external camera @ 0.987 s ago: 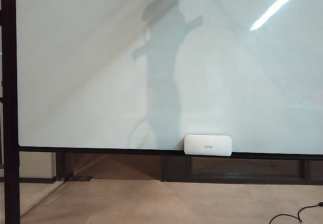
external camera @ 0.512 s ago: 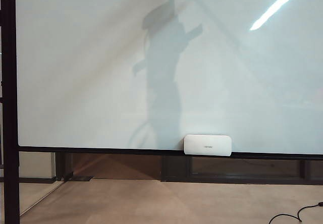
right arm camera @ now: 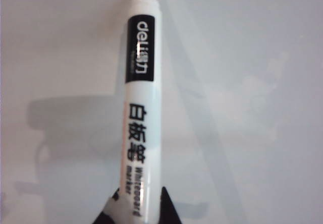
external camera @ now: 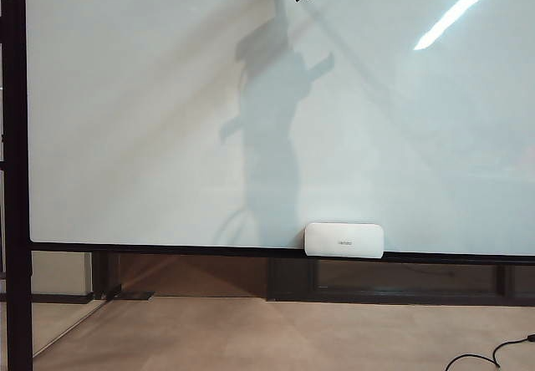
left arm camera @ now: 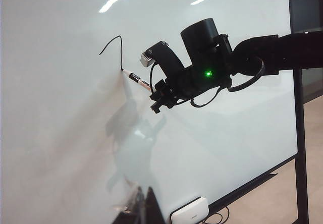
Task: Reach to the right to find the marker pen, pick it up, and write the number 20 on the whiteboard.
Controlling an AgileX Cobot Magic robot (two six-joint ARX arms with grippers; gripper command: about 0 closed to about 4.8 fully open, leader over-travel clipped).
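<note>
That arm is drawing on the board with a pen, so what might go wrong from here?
The right gripper pinches the marker pen far behind its tip, so pressing on the whiteboard might tilt it or make it slip. The black line is only one curved stroke, high up; the figures may come out crooked.

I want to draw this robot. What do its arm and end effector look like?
The right arm is a black tube with fat, round black joints. A tiny green light glows on one joint, thin black cables loop beside it, and a small grey block sits near the black right end effector. Only the dark fingertips of the left end effector are in view.
</note>
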